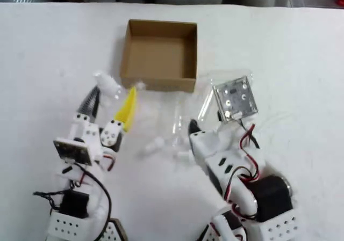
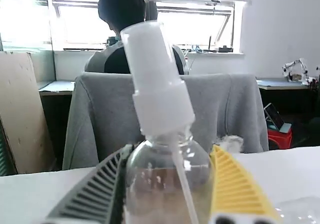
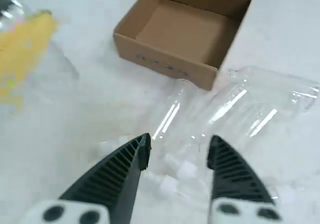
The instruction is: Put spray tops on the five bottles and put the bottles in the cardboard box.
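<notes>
My left gripper (image 1: 114, 95), with one grey and one yellow finger, is shut on a clear bottle (image 2: 165, 181) that carries a white spray top (image 2: 157, 84). It is held just left of the cardboard box (image 1: 160, 53), spray top (image 1: 106, 83) pointing away from the arm. The box is open and brown, with nothing visible inside. My right gripper (image 3: 177, 144) is open above loose white spray tops (image 3: 176, 176). Two clear bottles (image 3: 245, 104) without tops lie beyond it, near the box (image 3: 185, 29).
The white table (image 1: 285, 48) has bare room on its far left and right. More clear bottles (image 1: 180, 122) and white spray tops (image 1: 156, 143) lie between the two arms. The right arm's body (image 1: 252, 187) takes up the near right corner.
</notes>
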